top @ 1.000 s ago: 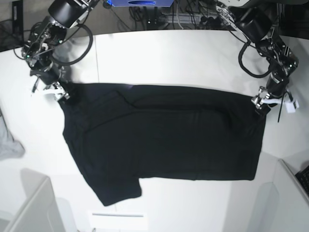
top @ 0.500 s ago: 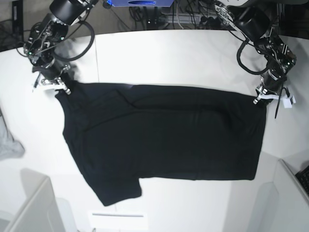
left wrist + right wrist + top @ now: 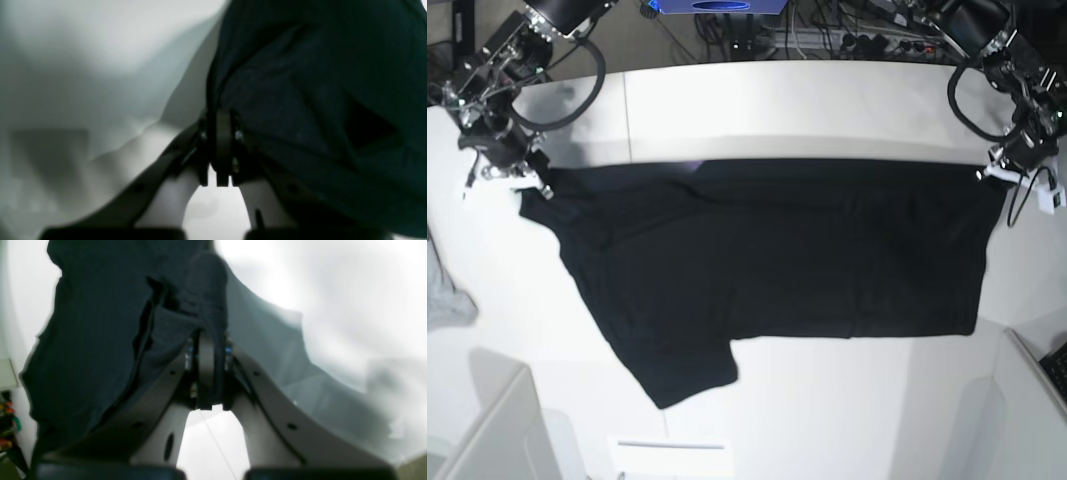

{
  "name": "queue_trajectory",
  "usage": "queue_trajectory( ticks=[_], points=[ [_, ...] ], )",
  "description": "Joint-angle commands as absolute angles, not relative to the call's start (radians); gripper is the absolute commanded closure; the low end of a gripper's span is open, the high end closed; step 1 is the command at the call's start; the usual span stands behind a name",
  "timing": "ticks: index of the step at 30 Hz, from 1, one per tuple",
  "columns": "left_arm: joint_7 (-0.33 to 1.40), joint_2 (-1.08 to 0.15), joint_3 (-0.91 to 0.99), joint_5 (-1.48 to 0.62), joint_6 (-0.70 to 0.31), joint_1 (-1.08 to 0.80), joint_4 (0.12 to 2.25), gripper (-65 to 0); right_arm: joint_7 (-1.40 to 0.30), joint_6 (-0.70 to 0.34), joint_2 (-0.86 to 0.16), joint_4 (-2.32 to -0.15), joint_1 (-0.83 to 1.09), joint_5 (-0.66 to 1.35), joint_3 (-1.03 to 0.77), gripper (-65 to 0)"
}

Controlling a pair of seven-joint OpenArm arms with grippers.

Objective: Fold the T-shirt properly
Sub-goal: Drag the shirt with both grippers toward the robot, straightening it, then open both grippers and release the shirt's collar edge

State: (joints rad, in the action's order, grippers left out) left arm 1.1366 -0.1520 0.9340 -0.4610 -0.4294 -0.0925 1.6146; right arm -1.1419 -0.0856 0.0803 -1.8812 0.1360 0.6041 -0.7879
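The black T-shirt [image 3: 767, 260] is stretched wide above the white table [image 3: 827, 110], its top edge pulled taut between both arms and its lower part hanging down. My left gripper [image 3: 999, 178] is at the shirt's far right corner, shut on the cloth. In the left wrist view the left gripper [image 3: 220, 133] pinches a fold of the T-shirt [image 3: 317, 83]. My right gripper [image 3: 532, 185] is shut on the far left corner. The right wrist view shows the right gripper [image 3: 206, 353] clamped on bunched T-shirt cloth [image 3: 100, 323]. No print shows.
A small light-grey cloth [image 3: 442, 300] lies at the table's left edge. A white box [image 3: 487, 430] stands at the front left and another white panel [image 3: 1027, 420] at the front right. Cables and a blue device [image 3: 717, 8] sit behind the table.
Both grippers have shut on the shirt's top corners, lifted them and moved outward and back. The top edge now runs straight and the shirt hangs from it.
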Motion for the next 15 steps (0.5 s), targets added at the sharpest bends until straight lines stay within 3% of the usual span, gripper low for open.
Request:
queue_trajectory(
  ticks=[1, 8, 15],
  points=[
    [1.124, -0.170, 0.943, -0.446, -0.423, -0.125, 1.661, 0.0, -1.110, -0.081, 0.067, -1.900, 0.145, 0.602, -0.794, 0.0],
    [1.122, -0.136, 0.946, -0.447, -0.426, -0.298, 1.750, 0.0, -1.109, -0.081, 0.068, -1.899, 0.255, 0.605, -0.794, 0.0],
    [1.121, -0.120, 0.946, -0.447, -0.426, -0.341, 1.744, 0.0, -1.104, -0.084, 0.074, -1.897, 0.312, 0.605, -0.794, 0.0]
  ],
)
